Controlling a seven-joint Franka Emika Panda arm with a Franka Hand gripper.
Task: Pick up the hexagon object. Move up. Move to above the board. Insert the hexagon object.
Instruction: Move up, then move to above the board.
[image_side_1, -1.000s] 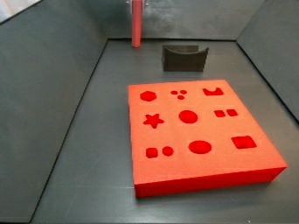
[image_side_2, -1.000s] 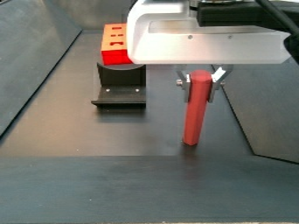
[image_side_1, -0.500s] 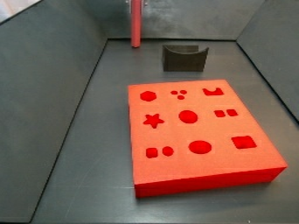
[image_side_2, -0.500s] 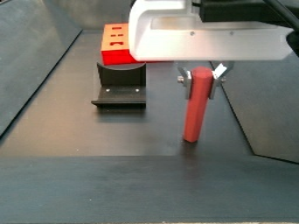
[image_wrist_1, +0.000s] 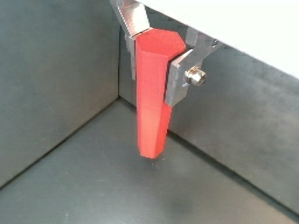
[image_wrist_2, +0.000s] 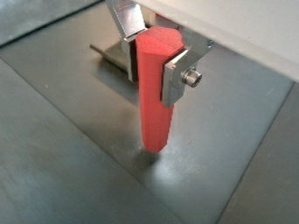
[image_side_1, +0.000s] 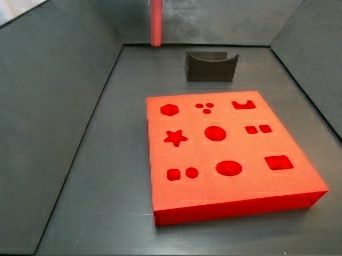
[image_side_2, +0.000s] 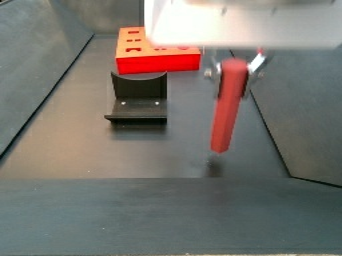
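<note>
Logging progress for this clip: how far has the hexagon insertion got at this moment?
Pickup looks done: the end effector is shut on the hexagon object, which hangs upright, its lower end off the floor. Lifting is in hand. Left: moving above the board, which lies apart beyond the fixture, then inserting.

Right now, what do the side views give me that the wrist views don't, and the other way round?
Only the side views show the board; in a side view its star, circle and square cutouts face up, well away from the rod. Only the wrist views show the grip close up: the gripper has its silver fingers pressed on opposite sides of the hexagon object, near its top. Both sets show the hexagon object hanging upright over the dark floor and the fixture, though the fixture appears only as a sliver in a wrist view.
</note>
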